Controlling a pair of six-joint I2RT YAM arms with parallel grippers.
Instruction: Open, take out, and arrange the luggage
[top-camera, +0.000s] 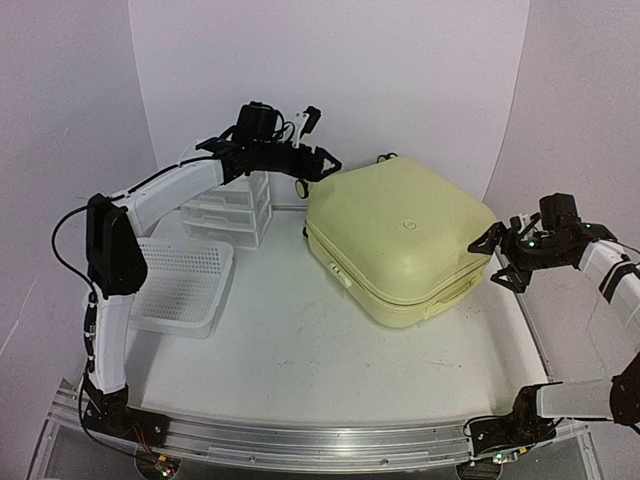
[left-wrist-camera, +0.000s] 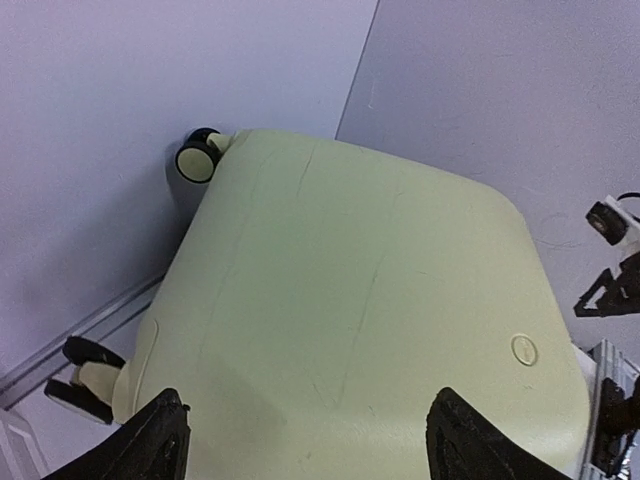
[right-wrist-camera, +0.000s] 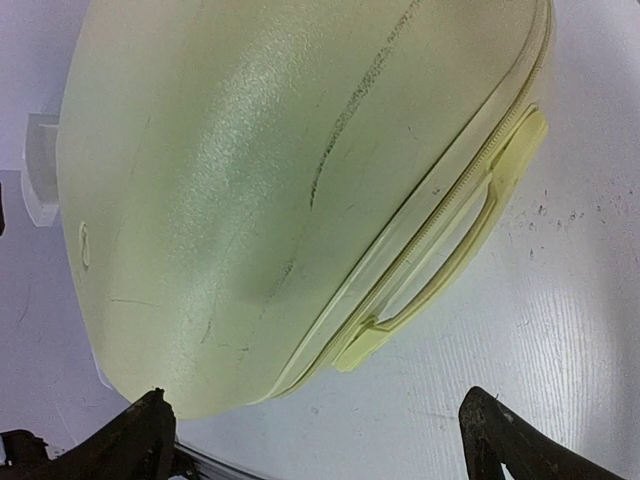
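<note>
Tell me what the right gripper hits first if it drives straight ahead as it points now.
Most likely the luggage: the open right gripper faces its yellow shell near the side handle. Nothing shows between them, though depth is unclear.

Luggage (top-camera: 400, 235): matt textured hard plastic, scuffed.

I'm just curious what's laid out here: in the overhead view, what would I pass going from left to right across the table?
Going rightward: white mesh basket → white drawer unit → pale yellow suitcase → right arm's open fingers.
</note>
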